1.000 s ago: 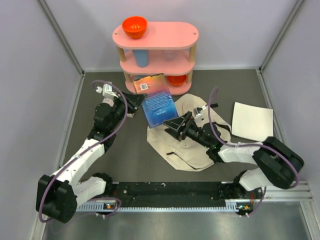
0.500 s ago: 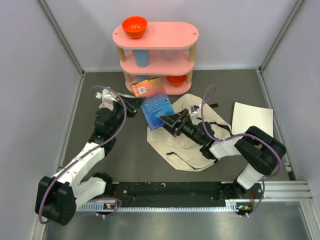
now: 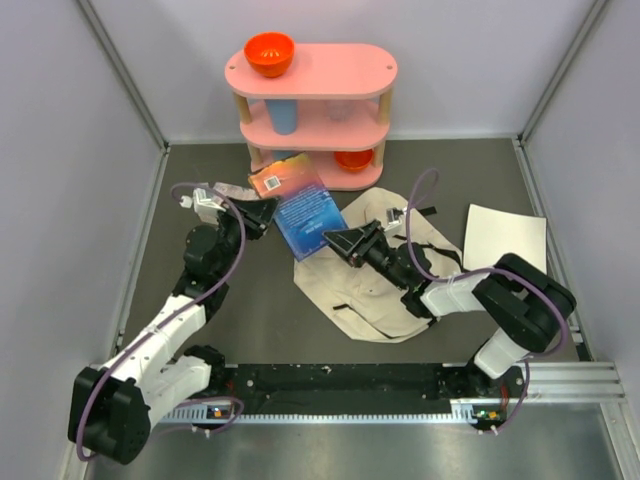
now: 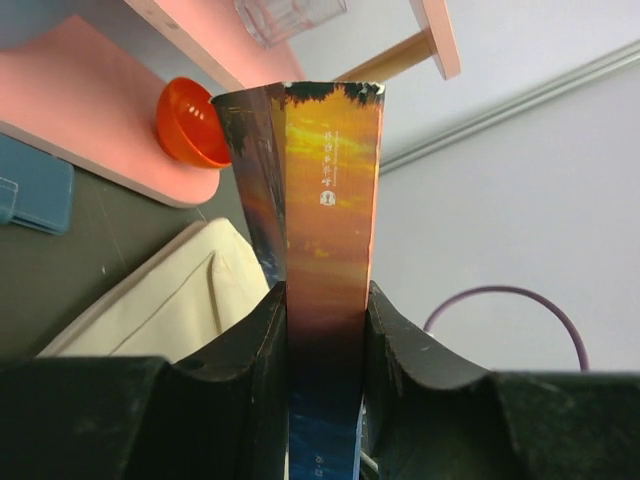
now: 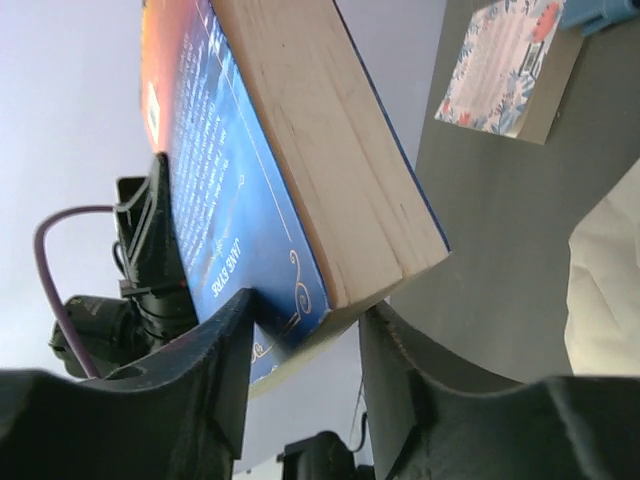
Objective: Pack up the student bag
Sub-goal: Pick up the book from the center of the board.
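**Black fingers at two edges of one book**

Left gripper (image 4: pixel 325 300) pinches the book (image 4: pixel 325 200) across its spine. Its wrist view shows both fingers pressed against the covers, with the orange-and-blue spine rising straight up between them. Right gripper (image 5: pixel 305 310) stands at a corner of the same book. Its wrist view shows one finger against the blue back cover and the other just beside the cream page block, but I cannot tell whether they squeeze it. The top view shows both grippers at once, facing each other with the book tilted between them and its barcode end toward the shelf (image 3: pixel 310 70).

Bag (image 3: pixel 370 300) lies flat on the dark table (image 3: pixel 250 300) under the right arm, and in the top view the book overlaps its far-left edge. That view alone shows the whole bag, with black straps toward its right side. The left wrist view catches one cream corner, and the right wrist view only a pale sliver at the frame's edge.

The pink shelf carries an orange bowl (image 3: pixel 269 53) on top and a blue cup (image 3: pixel 284 117) on the middle level. The left wrist view gives a clear glass (image 4: pixel 290 15), faint from above, and a close look at the lower bowl (image 4: pixel 190 125), also orange. The right wrist view shows a flowered book or box on the table. A white sheet (image 3: pixel 505 242) lies just right of the bag.
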You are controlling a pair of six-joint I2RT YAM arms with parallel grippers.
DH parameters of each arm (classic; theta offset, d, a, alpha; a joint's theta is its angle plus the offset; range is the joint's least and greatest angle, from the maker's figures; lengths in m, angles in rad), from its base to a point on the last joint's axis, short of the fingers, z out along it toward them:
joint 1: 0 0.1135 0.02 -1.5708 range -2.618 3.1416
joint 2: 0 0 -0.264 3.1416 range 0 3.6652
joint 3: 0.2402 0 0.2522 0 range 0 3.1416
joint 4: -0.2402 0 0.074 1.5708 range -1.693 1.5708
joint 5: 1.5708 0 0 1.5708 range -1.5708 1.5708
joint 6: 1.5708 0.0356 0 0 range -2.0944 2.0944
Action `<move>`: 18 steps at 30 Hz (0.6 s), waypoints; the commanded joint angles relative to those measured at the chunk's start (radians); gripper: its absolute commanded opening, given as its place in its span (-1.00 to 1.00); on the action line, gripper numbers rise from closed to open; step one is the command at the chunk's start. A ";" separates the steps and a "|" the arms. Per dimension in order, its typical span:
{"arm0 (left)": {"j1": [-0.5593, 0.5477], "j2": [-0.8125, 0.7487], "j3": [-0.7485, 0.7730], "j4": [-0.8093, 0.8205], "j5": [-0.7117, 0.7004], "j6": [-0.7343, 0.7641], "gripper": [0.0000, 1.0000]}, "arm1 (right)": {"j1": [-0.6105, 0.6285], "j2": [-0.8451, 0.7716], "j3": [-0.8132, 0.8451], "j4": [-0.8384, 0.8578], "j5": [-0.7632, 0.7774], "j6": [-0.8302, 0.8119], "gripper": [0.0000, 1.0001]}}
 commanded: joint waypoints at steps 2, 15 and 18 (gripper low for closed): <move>-0.016 -0.049 0.014 0.153 0.074 -0.053 -1.00 | -0.001 -0.048 0.037 0.220 0.003 -0.049 -0.37; -0.016 -0.032 0.027 0.128 0.195 0.051 0.46 | -0.033 -0.206 0.083 0.002 -0.227 -0.219 -1.00; -0.016 -0.006 0.025 0.177 0.218 0.059 0.56 | -0.055 -0.219 0.080 -0.002 -0.315 -0.198 -1.00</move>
